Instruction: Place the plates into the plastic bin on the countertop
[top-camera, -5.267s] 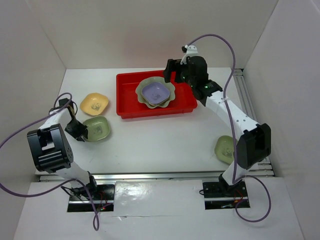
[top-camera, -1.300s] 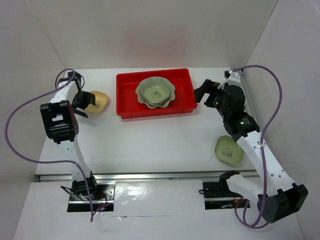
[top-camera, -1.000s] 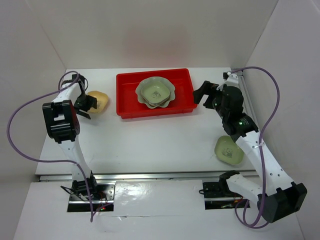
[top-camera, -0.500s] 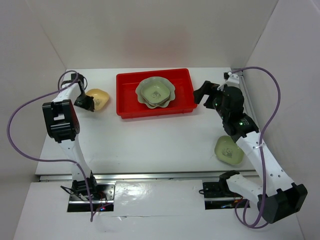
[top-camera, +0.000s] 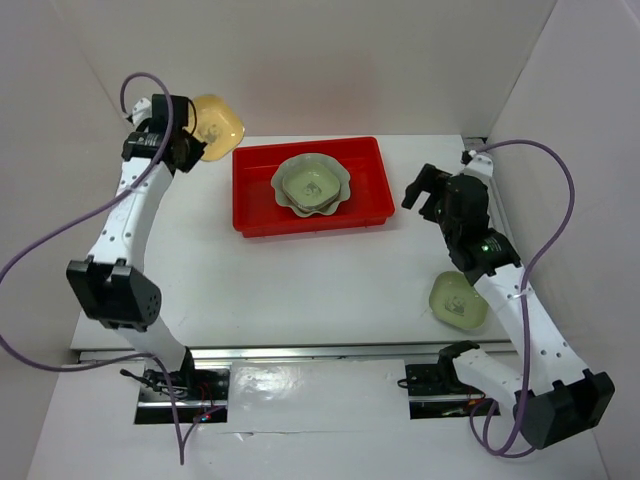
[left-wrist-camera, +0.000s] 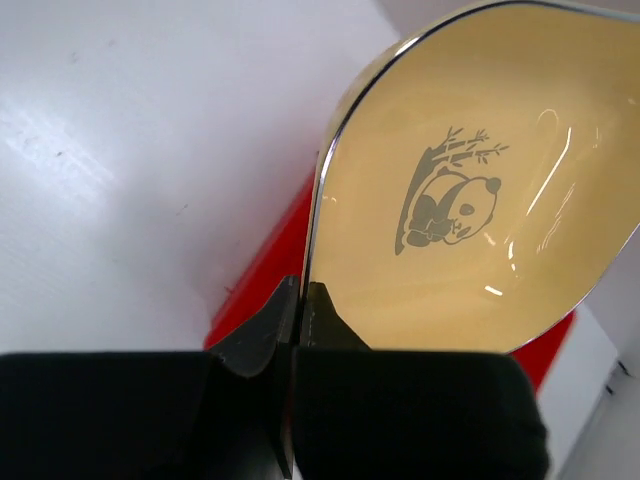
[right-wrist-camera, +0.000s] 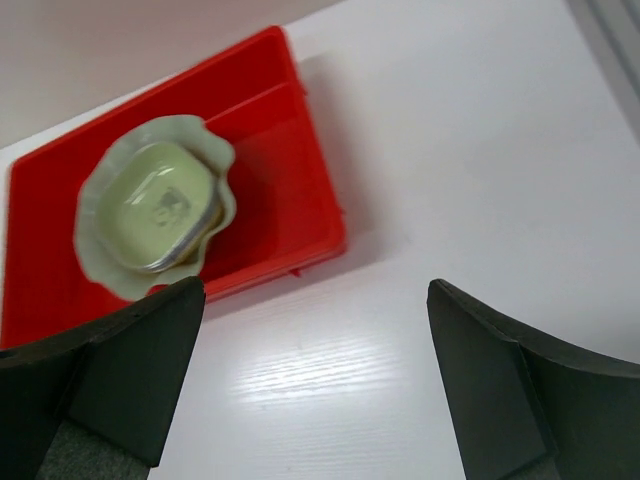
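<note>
While left pincer (left-wrist-camera: 300, 305) clamps yellow plate (left-wrist-camera: 470, 230) rim, bin (top-camera: 241, 165) corner near

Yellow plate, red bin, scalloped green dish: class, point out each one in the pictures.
yellow plate (left-wrist-camera: 445, 205), left wrist view, on the panda print.
red bin (top-camera: 255, 190), top view, on the bare left part of its floor.
scalloped green dish (right-wrist-camera: 95, 225), right wrist view, on its wavy left rim.

walls (top-camera: 300, 60): plain white, three sides | metal rail (top-camera: 300, 352) — along near edge | side rail (top-camera: 506, 208) — right edge
</note>
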